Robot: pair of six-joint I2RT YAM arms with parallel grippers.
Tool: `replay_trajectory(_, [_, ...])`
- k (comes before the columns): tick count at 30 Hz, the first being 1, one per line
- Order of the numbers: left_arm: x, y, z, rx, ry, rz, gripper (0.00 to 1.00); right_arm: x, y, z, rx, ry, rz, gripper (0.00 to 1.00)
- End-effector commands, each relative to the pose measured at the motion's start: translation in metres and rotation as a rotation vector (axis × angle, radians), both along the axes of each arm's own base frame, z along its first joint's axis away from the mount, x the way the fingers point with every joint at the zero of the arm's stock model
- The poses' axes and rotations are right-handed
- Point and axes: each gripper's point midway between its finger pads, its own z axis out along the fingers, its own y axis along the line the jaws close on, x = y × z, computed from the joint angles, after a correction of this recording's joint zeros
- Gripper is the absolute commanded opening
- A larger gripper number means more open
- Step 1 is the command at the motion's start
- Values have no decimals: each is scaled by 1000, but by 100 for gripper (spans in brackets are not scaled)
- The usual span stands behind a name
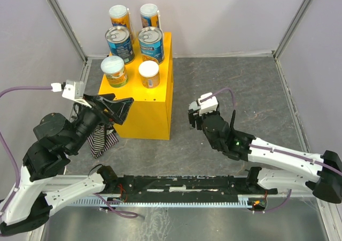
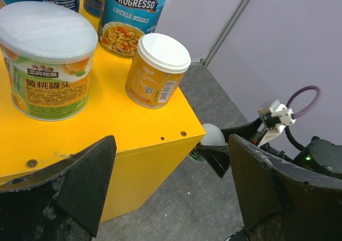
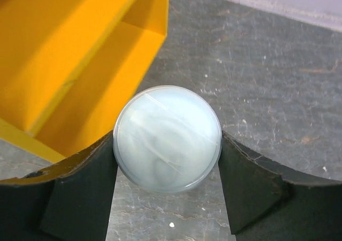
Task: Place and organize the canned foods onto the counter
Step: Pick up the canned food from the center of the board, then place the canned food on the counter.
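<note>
Six cans (image 1: 151, 44) stand on the counter (image 1: 147, 107). At its 3 o'clock the right gripper (image 3: 166, 145) clamps a white-lidded can (image 3: 166, 129). I judge it rigid and slick, so I'd grip the sidewall. The left gripper (image 2: 171, 166) gapes wide, empty.

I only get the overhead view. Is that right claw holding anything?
Observer: Yes. Its wrist view shows a round white lid pinched in the right gripper.
Visitor: What does the right blue can say?
Observer: The left wrist view reads Progresso Chicken Noodle on it.
Visitor: And the green can in front?
Observer: Its label carries Chinese characters.
</note>
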Motion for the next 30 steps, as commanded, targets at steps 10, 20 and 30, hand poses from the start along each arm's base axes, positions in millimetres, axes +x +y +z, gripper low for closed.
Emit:
replay_trajectory(10, [-9, 5, 28, -122, -37, -17, 91, -28, -2, 142, 83, -131, -3, 12])
replay_trajectory(20, [-20, 12, 19, -141, -17, -33, 91, -45, 14, 198, 78, -167, 22, 8])
replay_trajectory(30, [-26, 8, 10, -156, 14, -73, 91, -53, 29, 251, 112, -164, 50, 1])
